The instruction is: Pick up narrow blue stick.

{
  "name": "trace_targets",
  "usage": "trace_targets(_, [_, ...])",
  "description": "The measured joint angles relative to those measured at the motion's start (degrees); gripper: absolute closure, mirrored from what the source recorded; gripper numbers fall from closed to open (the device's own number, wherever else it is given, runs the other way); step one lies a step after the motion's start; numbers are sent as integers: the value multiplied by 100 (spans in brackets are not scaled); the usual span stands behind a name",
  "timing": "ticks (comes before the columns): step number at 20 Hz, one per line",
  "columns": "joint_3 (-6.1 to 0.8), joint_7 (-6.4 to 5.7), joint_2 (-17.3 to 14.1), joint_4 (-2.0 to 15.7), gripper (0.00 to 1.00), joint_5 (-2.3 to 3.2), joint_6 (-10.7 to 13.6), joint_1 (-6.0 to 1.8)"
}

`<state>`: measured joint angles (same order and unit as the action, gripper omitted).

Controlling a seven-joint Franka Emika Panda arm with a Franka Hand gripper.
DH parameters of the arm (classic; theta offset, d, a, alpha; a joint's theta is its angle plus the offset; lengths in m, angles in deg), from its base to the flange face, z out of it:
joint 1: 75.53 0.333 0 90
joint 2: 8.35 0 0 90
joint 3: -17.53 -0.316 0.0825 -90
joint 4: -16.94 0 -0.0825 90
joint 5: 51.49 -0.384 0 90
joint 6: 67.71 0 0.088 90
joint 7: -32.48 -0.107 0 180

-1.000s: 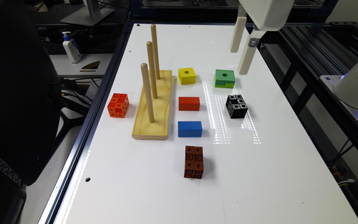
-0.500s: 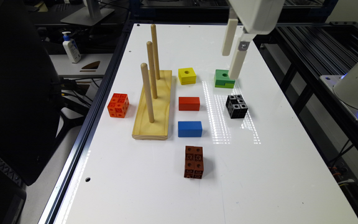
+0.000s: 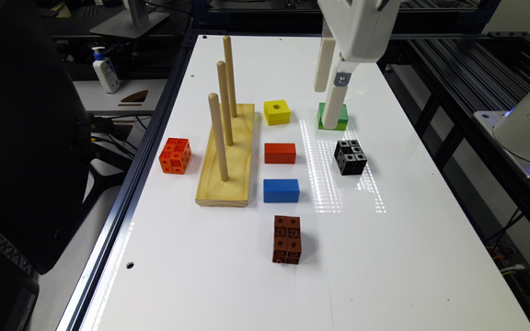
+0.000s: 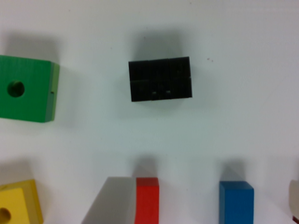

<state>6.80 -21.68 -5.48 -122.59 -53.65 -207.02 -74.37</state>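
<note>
Fingers: open. Your gripper [image 3: 329, 99] hangs over the white table [image 3: 246, 276], near the black cube and red block. Narrow blue stick [image 3: 281, 190] lies flat mid-table, just beside the wooden peg base [image 3: 228, 156], between the red block [image 3: 279, 153] and brown cube [image 3: 287, 239]. Black cube [image 3: 350, 156] sits to the right of the red block in the exterior view. Dark racking flanks the table.

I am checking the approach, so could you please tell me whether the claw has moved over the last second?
Yes. The claw has shifted toward the exterior view's left: it was right of the green block, and one finger now crosses in front of it.
</note>
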Motion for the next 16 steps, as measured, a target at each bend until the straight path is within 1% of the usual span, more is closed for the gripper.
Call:
trace_targets(3, [-92, -96, -108, 128, 0, 1, 0, 0])
trace_targets(5, [-127, -129, -171, 197, 0, 2, 0, 0])
trace_targets(10, [-135, -134, -294, 321, 0, 2, 0, -3])
trace_targets(16, [-139, -135, -394, 346, 0, 2, -10, -4])
